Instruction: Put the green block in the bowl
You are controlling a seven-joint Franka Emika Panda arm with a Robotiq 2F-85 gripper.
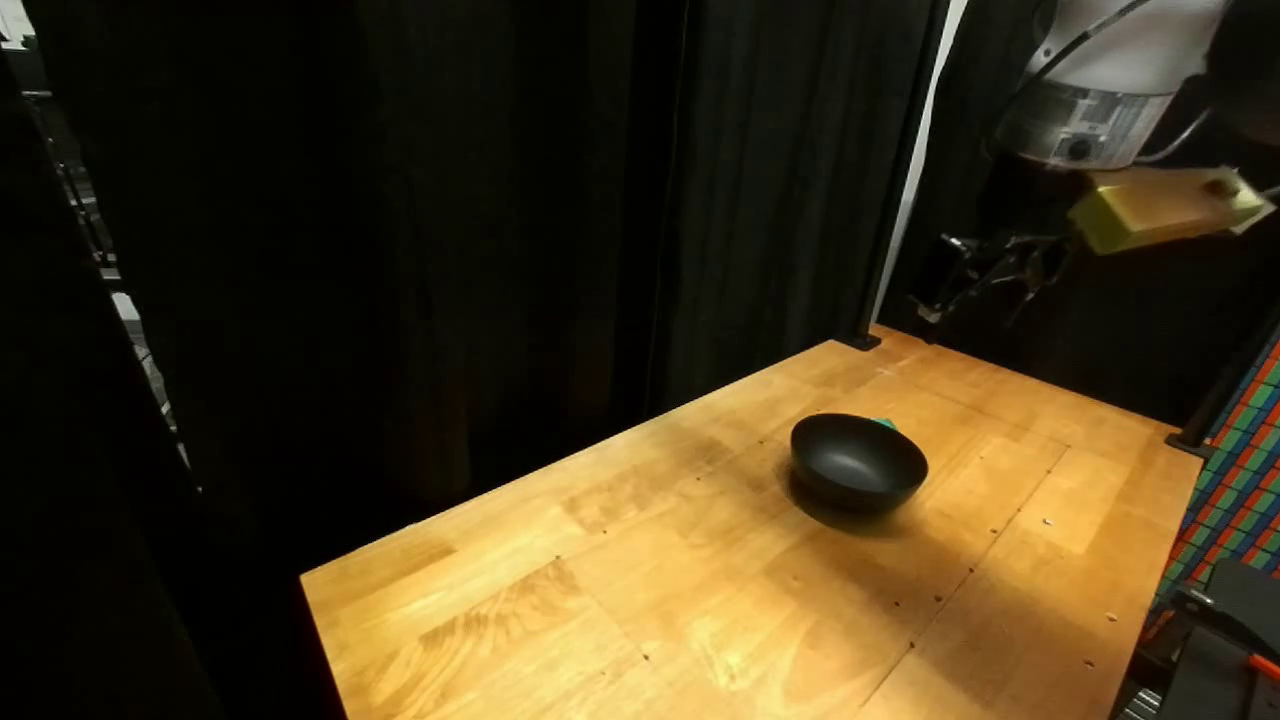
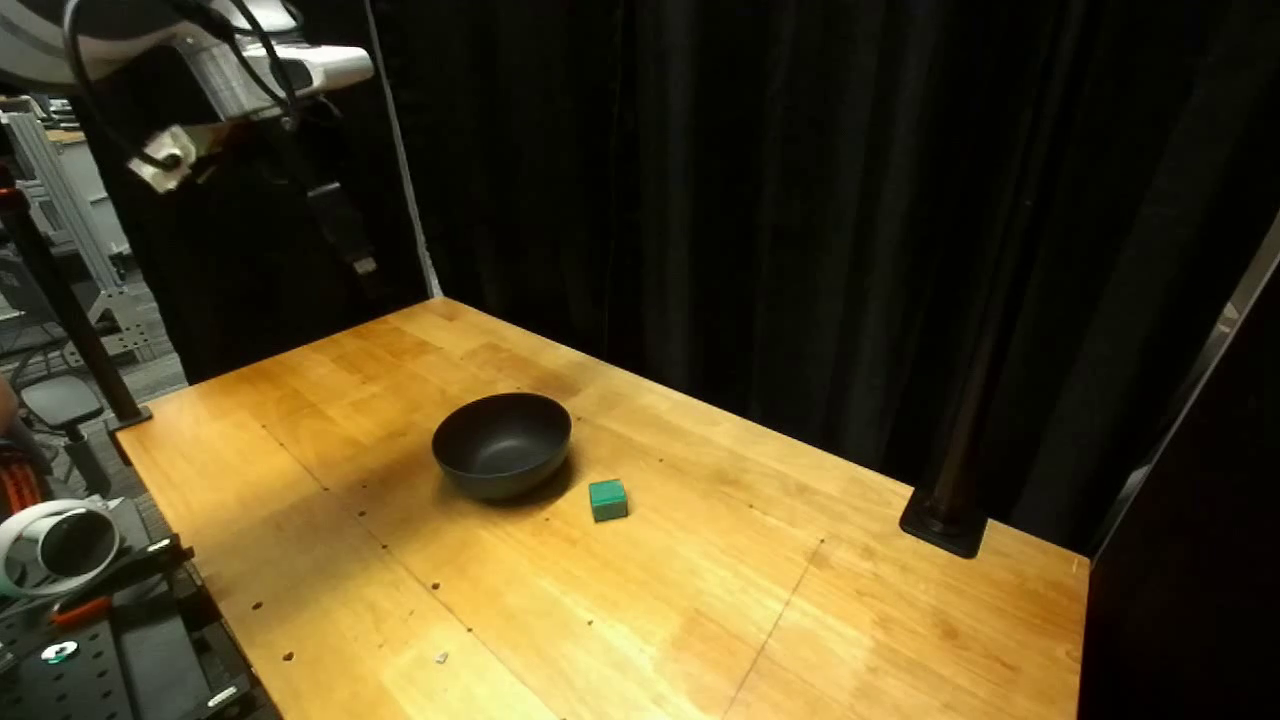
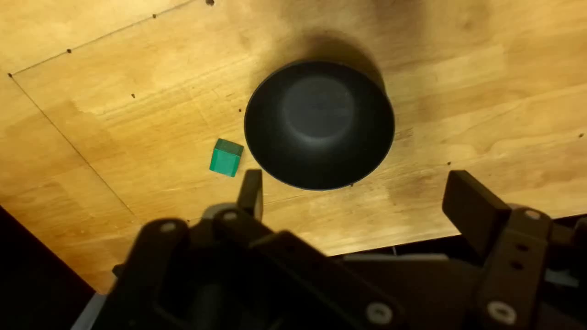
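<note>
The green block point(image 2: 608, 500) is a small cube resting on the table just beside the bowl, apart from it. In an exterior view the bowl hides most of it, and only a corner of the block point(image 1: 884, 423) shows. The wrist view shows the block point(image 3: 226, 158) to the left of the bowl. The black bowl point(image 1: 858, 465) stands upright and empty on the table; it also shows in an exterior view point(image 2: 503, 445) and the wrist view point(image 3: 318, 123). My gripper point(image 3: 355, 188) point(image 2: 355, 265) is open with nothing between its fingers. It hangs high above the table, away from block and bowl.
The wooden table point(image 1: 640, 560) has black curtains point(image 2: 740, 200) along its sides. Black posts stand on its edges, one with a square base point(image 2: 943, 522) and one near the far corner point(image 1: 858, 341). A cart with tools point(image 2: 110, 640) stands beside the table.
</note>
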